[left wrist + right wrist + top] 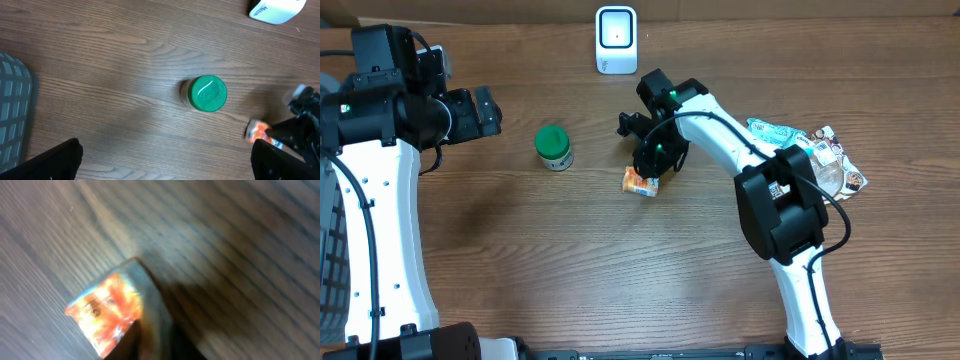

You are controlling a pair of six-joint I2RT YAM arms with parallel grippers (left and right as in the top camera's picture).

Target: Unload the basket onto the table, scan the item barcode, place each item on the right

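Wood-grain table [520, 260] gives wide open room across its near half, between the two arms; the objects sit farther back. The white barcode scanner [616, 40] stands at the far edge, centre. The orange packet [641, 181] lies mid-table, well short of the scanner. A green-lidded jar [553, 146] stands apart from it on the left arm's side. A pile of packets [820, 160] lies toward the right. The right arm reaches in from the near right, elbow bent. Its right gripper [650, 165] points down, jaws pinched on the packet's edge. The left gripper [488, 110] hangs far left, jaws wide apart, holding nothing.
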